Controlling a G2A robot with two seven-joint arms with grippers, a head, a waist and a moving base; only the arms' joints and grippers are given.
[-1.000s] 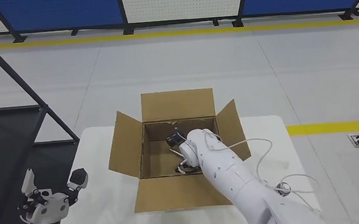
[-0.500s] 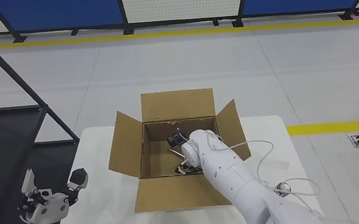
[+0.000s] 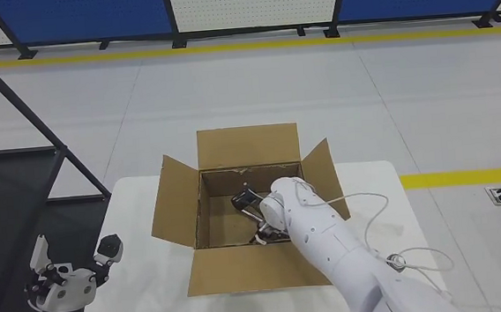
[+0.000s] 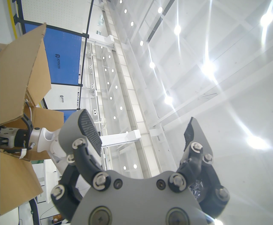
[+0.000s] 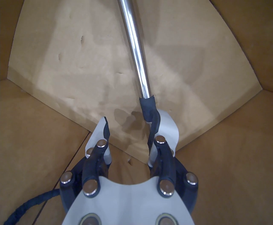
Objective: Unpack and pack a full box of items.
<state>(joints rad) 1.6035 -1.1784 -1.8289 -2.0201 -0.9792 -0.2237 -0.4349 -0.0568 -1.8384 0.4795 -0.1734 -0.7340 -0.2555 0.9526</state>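
The right gripper (image 5: 130,119), fingers spread inside the box (image 3: 247,146), should centre on the black end of the metal rod (image 5: 136,53) before closing; the left gripper (image 4: 138,119) stands wide open, empty.

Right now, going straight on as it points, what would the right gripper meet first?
Likely the black-capped end of the metal rod, beside one of the fingers; otherwise the box cardboard behind. Depth is unclear.

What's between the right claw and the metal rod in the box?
Nothing: in the right wrist view, the black end of the metal rod appears to touch one finger of the open right claw.
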